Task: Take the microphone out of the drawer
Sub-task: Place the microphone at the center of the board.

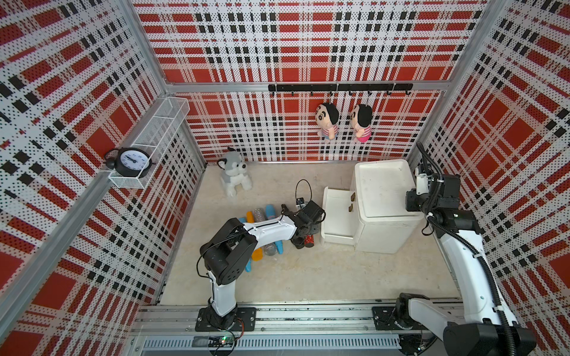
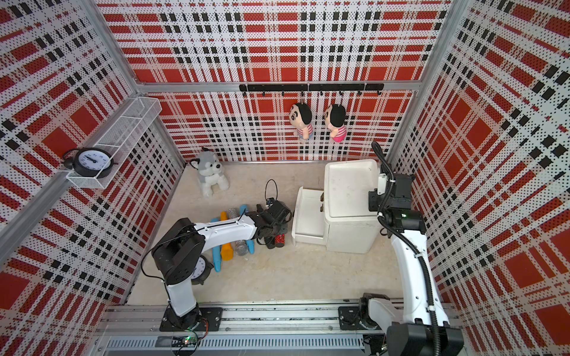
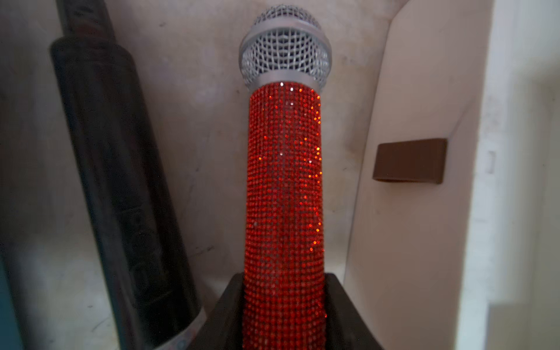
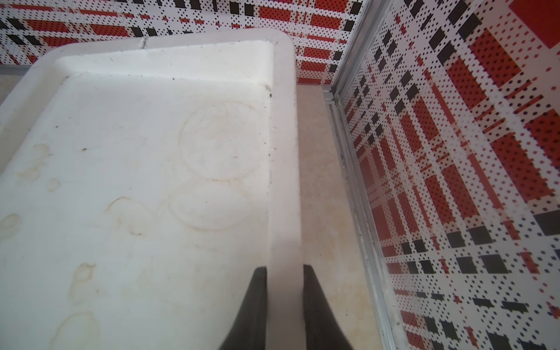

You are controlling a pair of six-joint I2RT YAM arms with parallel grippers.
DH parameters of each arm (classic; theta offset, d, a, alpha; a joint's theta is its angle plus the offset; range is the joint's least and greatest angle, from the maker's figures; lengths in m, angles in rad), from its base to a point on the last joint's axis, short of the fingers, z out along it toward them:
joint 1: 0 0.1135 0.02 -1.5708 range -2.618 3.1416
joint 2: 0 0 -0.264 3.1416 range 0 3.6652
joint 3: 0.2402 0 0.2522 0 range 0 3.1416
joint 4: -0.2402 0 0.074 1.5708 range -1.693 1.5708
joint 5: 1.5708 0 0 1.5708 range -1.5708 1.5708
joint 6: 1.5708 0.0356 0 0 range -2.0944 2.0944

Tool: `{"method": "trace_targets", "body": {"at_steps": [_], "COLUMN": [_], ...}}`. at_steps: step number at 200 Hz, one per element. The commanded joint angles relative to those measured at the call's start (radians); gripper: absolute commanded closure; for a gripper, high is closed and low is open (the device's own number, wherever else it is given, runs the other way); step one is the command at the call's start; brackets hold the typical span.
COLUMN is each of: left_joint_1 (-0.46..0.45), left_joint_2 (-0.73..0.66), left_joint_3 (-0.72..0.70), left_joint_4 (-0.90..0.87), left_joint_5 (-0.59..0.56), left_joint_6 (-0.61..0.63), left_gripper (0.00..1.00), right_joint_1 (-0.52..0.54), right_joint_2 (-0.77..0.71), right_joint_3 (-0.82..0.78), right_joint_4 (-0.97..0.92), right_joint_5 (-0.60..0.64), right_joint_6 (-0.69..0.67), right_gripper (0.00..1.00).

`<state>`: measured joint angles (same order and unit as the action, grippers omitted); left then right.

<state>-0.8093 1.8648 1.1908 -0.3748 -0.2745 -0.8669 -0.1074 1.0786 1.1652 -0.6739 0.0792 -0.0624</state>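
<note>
Red rhinestones cover the microphone (image 3: 283, 188) barrel, so it likely handles as a stiff, fairly weighty rod with a bumpy, non-slip skin; the barrel is the place to hold, since the mesh head (image 3: 286, 51) could dent. The left fingers (image 3: 224, 312) stand partly closed, clamped on either side of the barrel near its tail, with the head pointing away from them. It sits outside the drawer (image 1: 334, 212), just left of its front, beside a black microphone (image 3: 121, 181) over the surface (image 3: 197, 136). The right fingers (image 4: 254, 309) pinch the cabinet (image 4: 285, 181) rim
</note>
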Motion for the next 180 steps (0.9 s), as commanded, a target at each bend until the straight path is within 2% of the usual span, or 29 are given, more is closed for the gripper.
{"method": "trace_targets", "body": {"at_steps": [1,43,162,180], "left_joint_1": [-0.004,-0.011,-0.017,-0.016], "left_joint_2": [0.011,0.005,0.013,0.013], "left_joint_3": [-0.031,-0.072,-0.046,-0.040], "left_joint_4": [-0.027,-0.031,-0.113,-0.121], "left_joint_5": [-0.076,-0.120,-0.183,-0.186], "left_joint_6": [-0.006,-0.008,-0.024,-0.026], "left_gripper": [1.00,1.00,1.00,0.89], "right_joint_1": [-0.007,-0.007,-0.007,-0.008], "right_joint_2": [-0.071,-0.065,-0.069,-0.068], "right_joint_3": [0.026,0.030,0.035,0.036], "right_joint_4": [0.236,0.237,0.238,0.239], "right_joint_5": [0.017,0.004,-0.017,-0.016], "right_joint_6": [-0.055,-0.053,-0.054,-0.054], "right_gripper": [1.00,1.00,1.00,1.00]}}
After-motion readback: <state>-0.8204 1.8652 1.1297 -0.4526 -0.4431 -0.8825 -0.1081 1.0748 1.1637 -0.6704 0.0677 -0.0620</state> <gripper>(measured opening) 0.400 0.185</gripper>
